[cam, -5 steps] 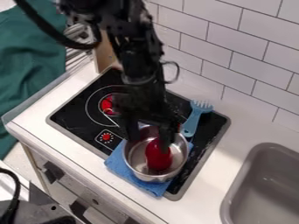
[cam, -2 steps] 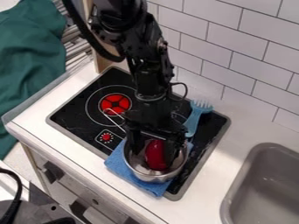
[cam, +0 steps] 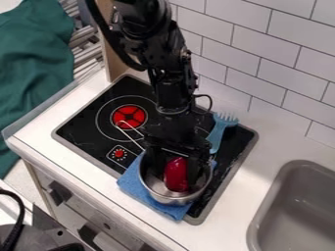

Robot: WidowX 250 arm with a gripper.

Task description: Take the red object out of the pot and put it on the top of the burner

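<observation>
Black and pointing downward, the gripper (cam: 174, 169) hung over the pot (cam: 171, 200), its tips reaching inside the metal wall. Its fingers (cam: 152, 164) stood wide apart, one on each side of the red object (cam: 175, 175); whether either of them touched it could not be told. The red object was in the pot, rather upright, its upper end near the gripper's underside and its lower end toward the front of the pot. Above, the robot arm (cam: 173, 86) came down from the top edge of the camera view.

The pot sat on a folded blue cloth (cam: 132, 183), which lay over the front right part of the black stove (cam: 82, 131). Its thin wire handle (cam: 132, 139) slanted up and left to the red burner (cam: 130, 115). A red dial (cam: 119, 154) marked the stove between the burner and the bench's front edge. Behind the pot, to the right of the gripper, a light blue fork-like utensil (cam: 218, 131) lay on the stove, its prongs pointing to the back.

The stove was set in a white bench (cam: 245, 188), with a grey sink (cam: 294, 213) to its right and white wall tiles (cam: 281, 34) behind. A dark green cloth (cam: 34, 68) hung at the left.
</observation>
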